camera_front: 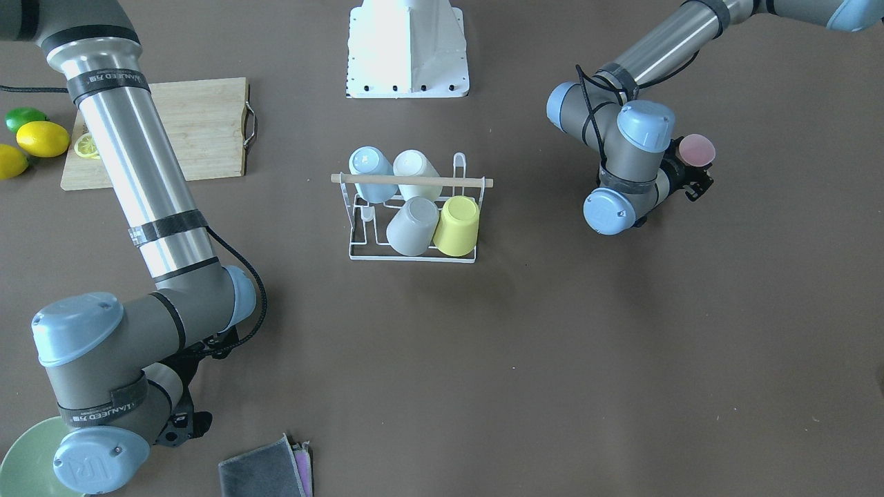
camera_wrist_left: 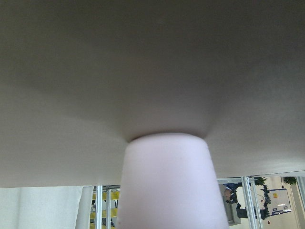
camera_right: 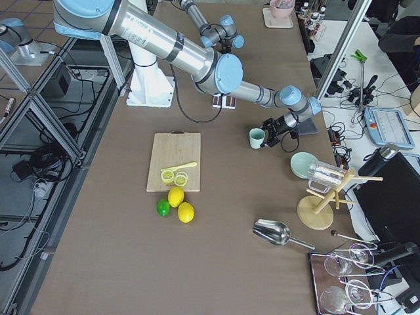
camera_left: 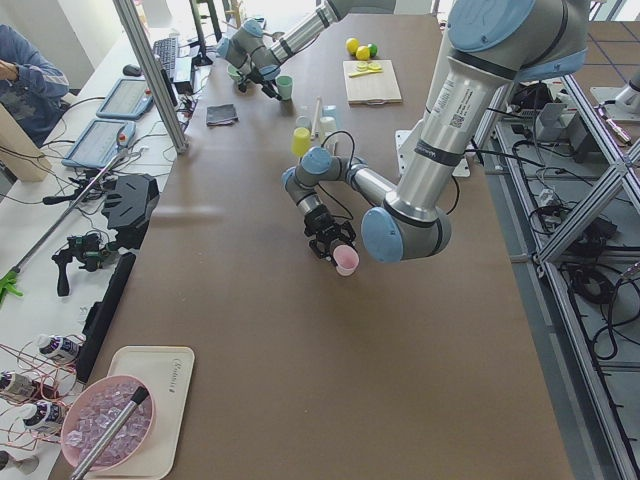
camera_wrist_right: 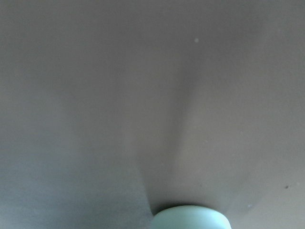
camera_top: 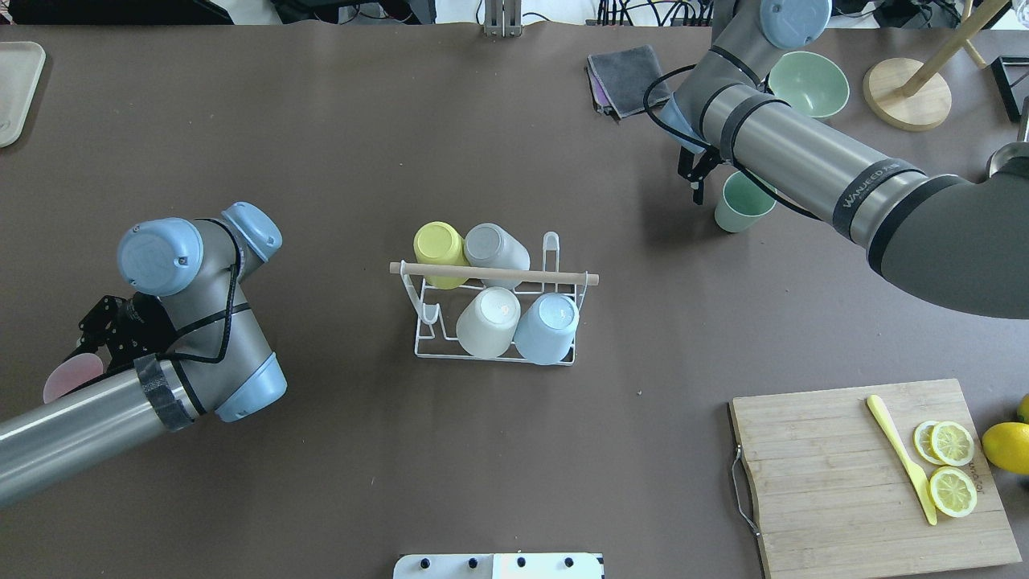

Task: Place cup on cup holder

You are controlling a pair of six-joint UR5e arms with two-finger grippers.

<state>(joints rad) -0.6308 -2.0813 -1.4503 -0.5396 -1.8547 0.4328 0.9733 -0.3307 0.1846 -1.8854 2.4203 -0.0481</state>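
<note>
At table centre, cup holder (camera_top: 428,312): white wire, wooden rod handle (camera_top: 494,273) across the top, upright on the brown table (camera_top: 321,450). Loaded with four upturned cups, tilted on the prongs: yellow cup (camera_top: 438,244) and grey cup (camera_top: 492,244) in the row farther from the robot, white cup (camera_top: 489,323) and light blue cup (camera_top: 548,326) in the nearer row. Bare prongs (camera_front: 367,212) at the end toward the left arm. Well apart from the rack, out on the robot's left: left gripper (camera_front: 690,166), jaws closing around a pink cup (camera_front: 697,148), cup low by the tabletop, fingers largely hidden behind wrist and cup. From the left wrist camera, only the pink wall filling the lower middle against brown tabletop. Far side of the table, on the robot's right: mint cup (camera_top: 741,205), upright, mouth up, resting on the surface, near a green bowl (camera_top: 808,80) and a folded grey cloth (camera_top: 623,76). Right gripper (camera_top: 701,178) just beside that cup, on the cloth side; jaws apart, forearm covering them from overhead. Nearer the robot on the same side: cutting board (camera_top: 836,482) bearing a yellow knife (camera_top: 900,458) and lemon slices (camera_top: 953,444), whole lemon (camera_top: 1009,447) just beside.
</note>
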